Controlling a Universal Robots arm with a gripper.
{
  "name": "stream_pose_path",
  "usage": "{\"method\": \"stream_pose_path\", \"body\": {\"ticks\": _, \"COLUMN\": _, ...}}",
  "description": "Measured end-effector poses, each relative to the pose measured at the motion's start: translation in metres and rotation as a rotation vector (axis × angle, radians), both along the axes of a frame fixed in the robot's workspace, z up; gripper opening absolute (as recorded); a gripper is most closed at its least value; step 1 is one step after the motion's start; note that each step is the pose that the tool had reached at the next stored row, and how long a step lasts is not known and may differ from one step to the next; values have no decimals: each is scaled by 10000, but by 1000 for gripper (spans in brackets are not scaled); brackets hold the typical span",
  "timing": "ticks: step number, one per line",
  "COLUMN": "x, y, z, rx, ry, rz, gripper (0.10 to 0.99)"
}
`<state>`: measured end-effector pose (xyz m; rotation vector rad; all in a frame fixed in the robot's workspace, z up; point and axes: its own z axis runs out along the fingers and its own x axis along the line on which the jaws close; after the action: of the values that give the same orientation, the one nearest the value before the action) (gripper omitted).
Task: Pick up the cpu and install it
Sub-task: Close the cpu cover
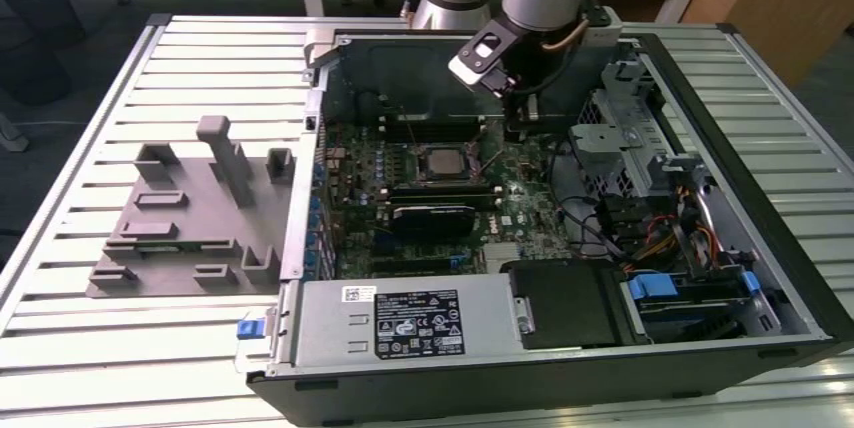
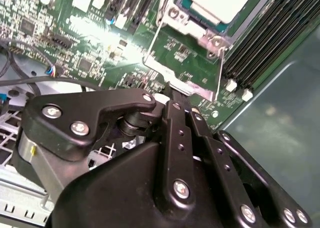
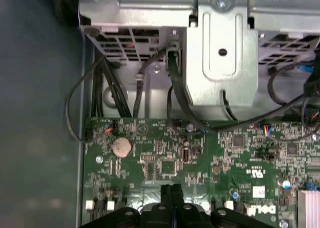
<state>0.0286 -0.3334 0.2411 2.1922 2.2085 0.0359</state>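
The small square silvery-grey cpu (image 1: pixel 441 161) lies in its socket on the green motherboard (image 1: pixel 350 163), inside the open black computer case (image 1: pixel 534 383) on the slatted metal desk (image 1: pixel 80 348). The black pincer (image 1: pixel 517 134) hangs near it on the exterior view's right, fingers pressed together, holding nothing

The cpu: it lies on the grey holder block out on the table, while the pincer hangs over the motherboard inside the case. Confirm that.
Not right on one count. The exterior view shows the cpu sitting in the socket on the motherboard, not on the grey holder block. The rest stands: the pincer hangs over the motherboard inside the case.
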Motion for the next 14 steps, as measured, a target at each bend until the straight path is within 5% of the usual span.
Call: {"method": "stream_pose_path", "body": {"ticks": 14, "x": -329, "y": 0, "z": 0, "rx": 11, "ry": -62, "rz": -62, "gripper": 106}}
